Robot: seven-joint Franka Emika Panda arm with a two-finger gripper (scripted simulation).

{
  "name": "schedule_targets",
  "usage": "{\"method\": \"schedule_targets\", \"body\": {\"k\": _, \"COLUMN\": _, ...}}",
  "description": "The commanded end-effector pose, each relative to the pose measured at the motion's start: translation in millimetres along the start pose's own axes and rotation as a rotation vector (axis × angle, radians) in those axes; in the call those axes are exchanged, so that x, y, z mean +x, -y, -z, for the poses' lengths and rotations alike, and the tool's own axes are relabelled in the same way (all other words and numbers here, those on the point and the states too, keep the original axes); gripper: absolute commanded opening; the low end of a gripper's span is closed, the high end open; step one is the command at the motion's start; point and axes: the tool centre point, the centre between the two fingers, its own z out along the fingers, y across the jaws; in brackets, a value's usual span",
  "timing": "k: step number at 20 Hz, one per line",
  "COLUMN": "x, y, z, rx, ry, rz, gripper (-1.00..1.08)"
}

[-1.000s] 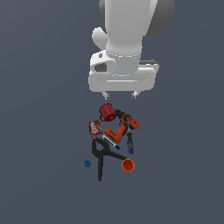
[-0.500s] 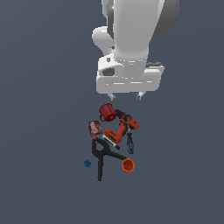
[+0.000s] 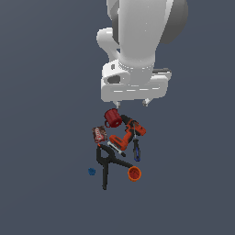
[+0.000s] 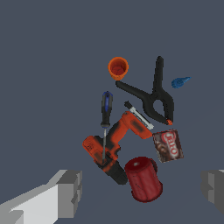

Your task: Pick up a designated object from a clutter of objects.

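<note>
Arm w/ end effector [image 3: 132,102] is now lower than 1 s ago and shifted toward the exterior view's right, hanging above the red mug [image 3: 112,118] end of the heap, nothing held. Fingers [image 4: 70,192] spread wide, empty.

Clutter unchanged: drill [image 3: 126,135], black clamp [image 3: 107,160], small reddish box [image 3: 99,134], orange cup [image 3: 134,173], blue-handled screwdriver [image 3: 136,150].

The tiny blue piece [image 3: 92,171] lies alone on the tabletop [image 3: 46,137], just beside the clamp, apart from the pile, on the far side from the mug. No tabletop edge in view.

Judgement: approach under way, end effector is nearly over the target, the red mug; mainly needs descent.
</note>
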Motion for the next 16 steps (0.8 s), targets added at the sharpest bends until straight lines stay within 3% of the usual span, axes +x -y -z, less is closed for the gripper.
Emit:
{"method": "schedule_targets", "body": {"k": 1, "x": 5.4, "y": -4.1, "z": -3.7, "rx": 0.000, "ry": 0.000, "rz": 0.017, "gripper": 1.00}}
{"method": "schedule_targets", "body": {"k": 16, "x": 68.0, "y": -59.8, "z": -58.7, "rx": -0.004, "ry": -0.008, "rz": 0.247, "gripper": 1.00}}
